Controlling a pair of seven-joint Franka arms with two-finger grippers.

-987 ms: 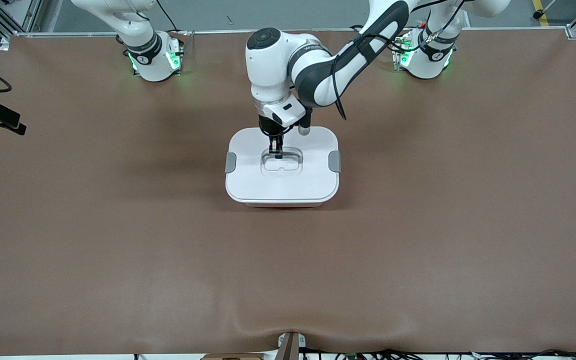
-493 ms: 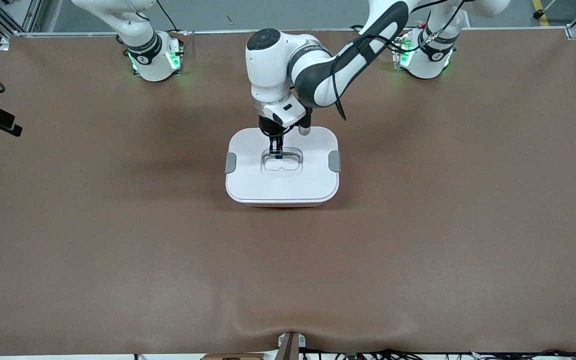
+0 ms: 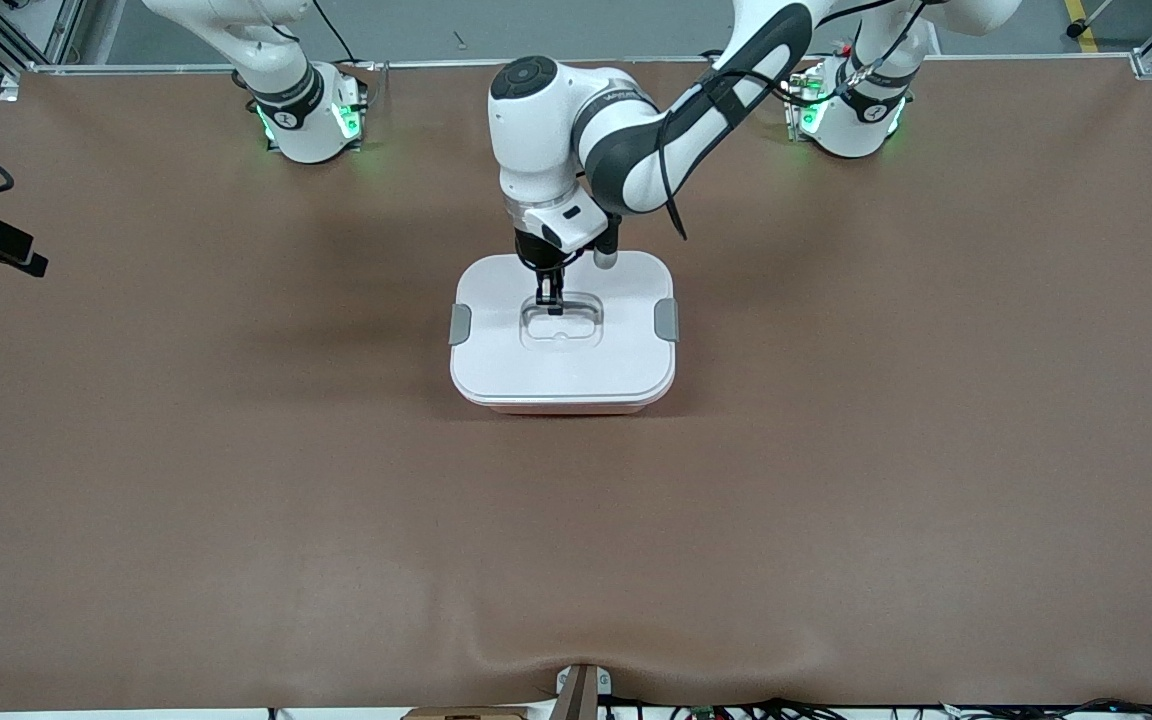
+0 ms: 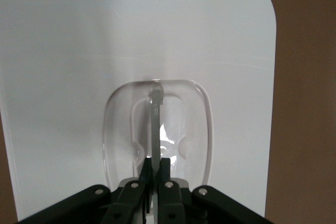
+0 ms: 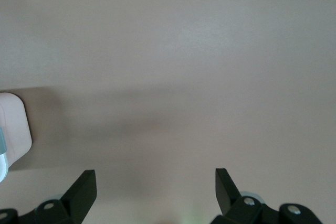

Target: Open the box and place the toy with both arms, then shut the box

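From the front, the box point(image 3: 563, 340) sits mid-table with its white lid point(image 3: 616, 365) on, a grey clip point(image 3: 460, 324) at the right arm's end and another clip point(image 3: 667, 320) at the left arm's end, both lying flat against the sides. The left gripper point(image 3: 548, 303) is down in the lid's recessed centre, fingers pinched together on the clear handle point(image 3: 560, 316). The right arm waits, its hand showing only at the frame edge out toward its own end of the table. The toy is nowhere on the table; whether it is already inside cannot be told, since the lid hides the contents. I judge the step in hand to be a lift of the lid by its handle, and doing it well calls for a straight upward pull so the thin bar does not slip from the pinch, and for the tub staying down; if the clips are latched, they would need freeing first. In the left wrist view, the fingers point(image 4: 167, 184) clamp the upright clear bar inside the oval recess point(image 4: 121, 140). In the right wrist view, the right gripper point(image 5: 156, 190) hangs over bare table point(image 5: 184, 51), fingers wide apart and holding nothing, with a corner of the box at the edge.
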